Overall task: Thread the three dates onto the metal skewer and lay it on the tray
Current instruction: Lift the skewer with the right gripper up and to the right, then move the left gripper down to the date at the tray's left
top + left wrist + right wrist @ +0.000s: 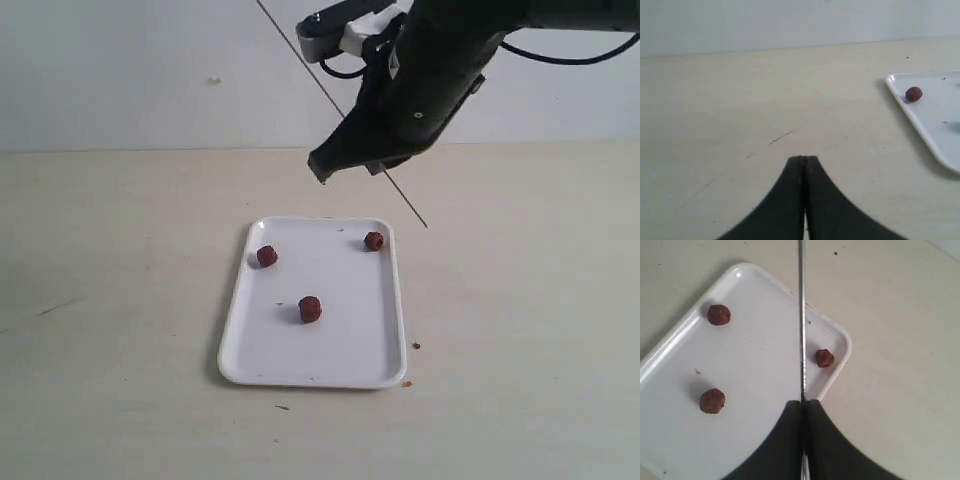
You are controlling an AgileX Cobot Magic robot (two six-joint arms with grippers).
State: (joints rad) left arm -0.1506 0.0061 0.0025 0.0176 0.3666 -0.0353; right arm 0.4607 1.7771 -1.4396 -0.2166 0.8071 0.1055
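Desk: a pale beige desk [100,300] fills the exterior view below a plain light wall.

Tray: a flat white rectangular plastic tray [340,350] with rounded corners and a low rim lies at the centre of the exterior view, its long sides running up and down the frame.

Right end effector: the black right end effector [803,405] hangs over the top edge of the tray, its fingers pressed together and clamped on the rod.

Left end effector: the black left end effector [803,159] has its fingers together with nothing between them. It is over bare desk, with the tray corner at the right edge of its own view.

Skewer: a very thin, straight, dark grey metal skewer [405,198] slants from the top centre of the exterior view down to a tip just off the tray's upper right corner. The shaft is bare.

Dates: three small, dark reddish-brown, wrinkled dates lie loose and well apart on the tray, one at upper left [266,256], one at upper right [374,240] and one at centre [310,309].

Crumbs: tiny reddish crumbs [416,346] lie on the desk beside the tray's lower right corner.

Done: the skewer is picked up and aimed toward the tray.

Left: none of the dates is threaded yet, and the loaded skewer has not been laid on the tray, so the task looks early.
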